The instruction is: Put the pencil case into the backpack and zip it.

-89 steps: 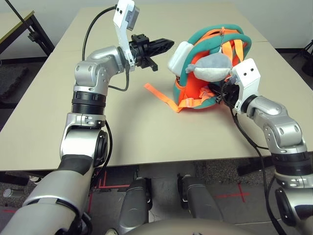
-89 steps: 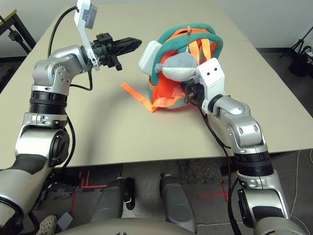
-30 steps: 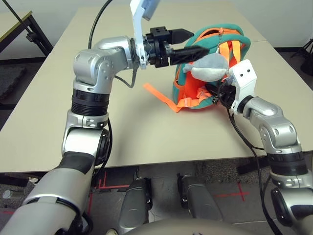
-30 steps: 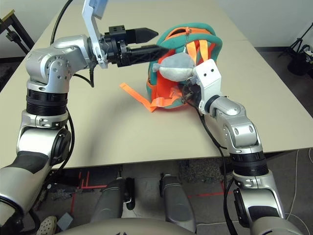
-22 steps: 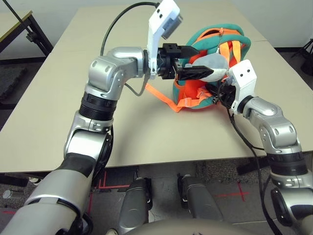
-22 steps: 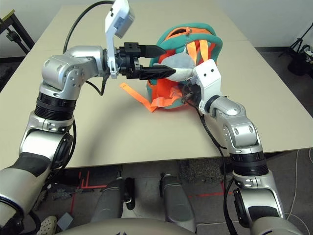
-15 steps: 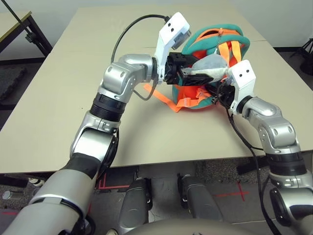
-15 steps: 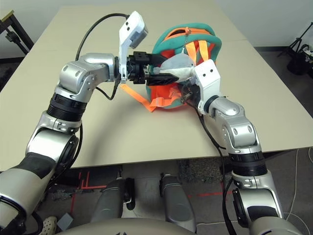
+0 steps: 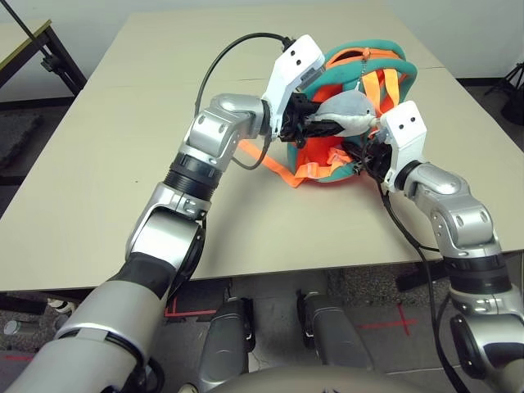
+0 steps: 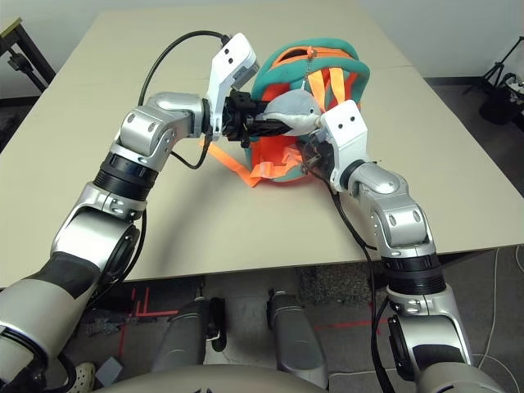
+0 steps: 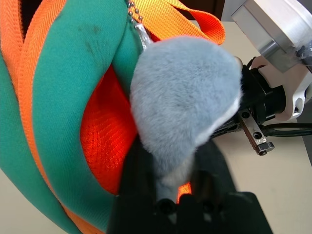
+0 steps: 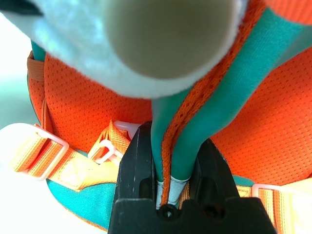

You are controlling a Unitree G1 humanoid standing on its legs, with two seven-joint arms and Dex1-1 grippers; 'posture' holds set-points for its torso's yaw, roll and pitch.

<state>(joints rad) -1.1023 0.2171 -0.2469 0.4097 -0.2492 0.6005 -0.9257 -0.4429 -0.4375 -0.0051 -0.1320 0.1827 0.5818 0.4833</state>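
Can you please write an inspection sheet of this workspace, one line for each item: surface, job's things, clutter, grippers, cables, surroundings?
Surface: beige table, bare around the bag.
Job's things: orange and teal backpack stands mid-table; one orange strap trails on the table toward the robot's left; the pencil case cannot be seen.
Clutter: nothing seen; a grey plush shark hangs from the bag.
Grippers: left gripper is closed on the plush shark; right gripper is shut on the backpack's teal edge.
Cables: a black cable loops above the left forearm; another runs below the right wrist.
Surroundings: dark floor with red tape marks; black stand legs at far left.
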